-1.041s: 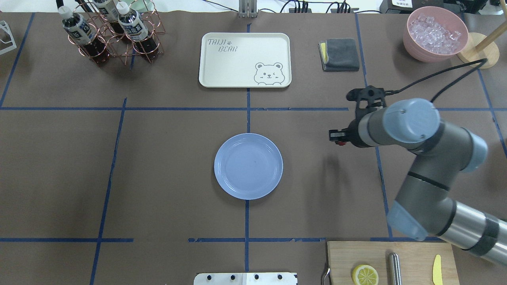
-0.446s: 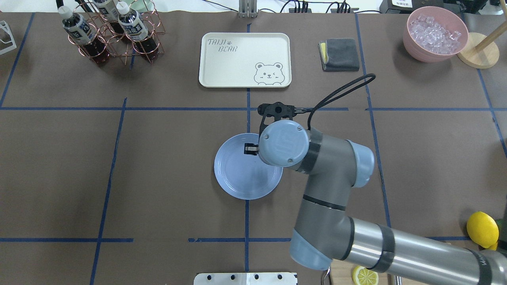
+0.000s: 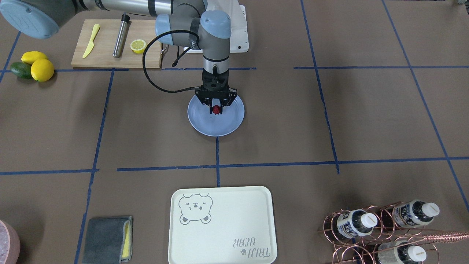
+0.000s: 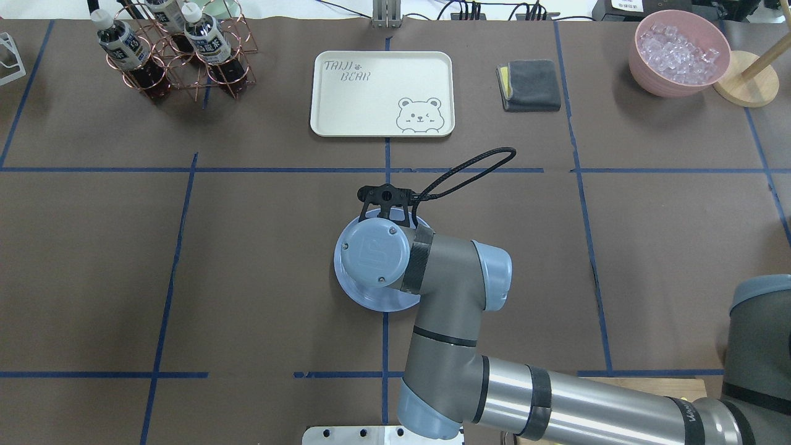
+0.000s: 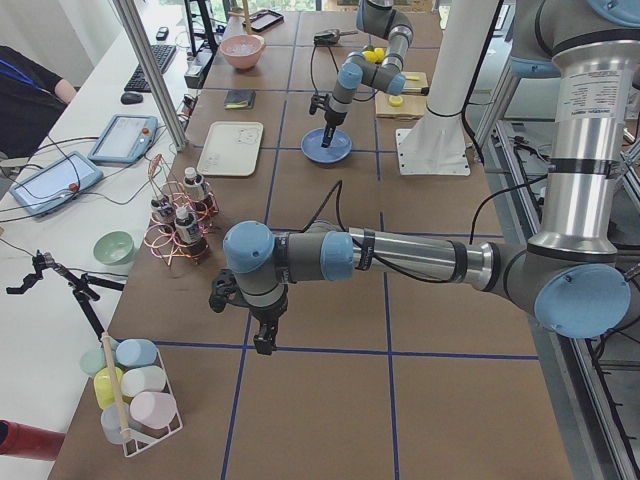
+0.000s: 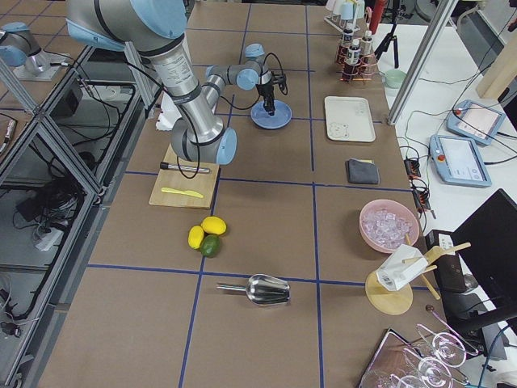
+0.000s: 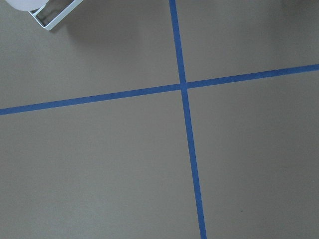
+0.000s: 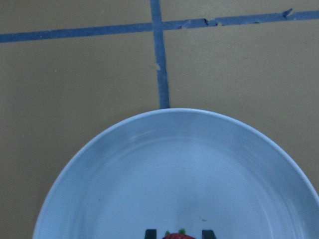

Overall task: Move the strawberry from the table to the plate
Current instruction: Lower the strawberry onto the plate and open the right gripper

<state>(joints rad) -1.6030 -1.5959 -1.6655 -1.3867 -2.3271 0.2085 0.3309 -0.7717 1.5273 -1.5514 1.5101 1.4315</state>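
Strawberry (image 3: 216, 109): small, dark red, green flecks at top; gripped between the fingertips of the right claw (image 3: 216, 108). Plate (image 3: 220, 130): round, glossy light blue, raised rim, empty dish directly below the claw, flat on brown blue-taped table (image 3: 293, 117).

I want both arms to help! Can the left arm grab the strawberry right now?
Probably not. The right pincer holds the strawberry over the plate, and its arm hangs right above it. The left pincer is far off down the table, out by the bottle rack.
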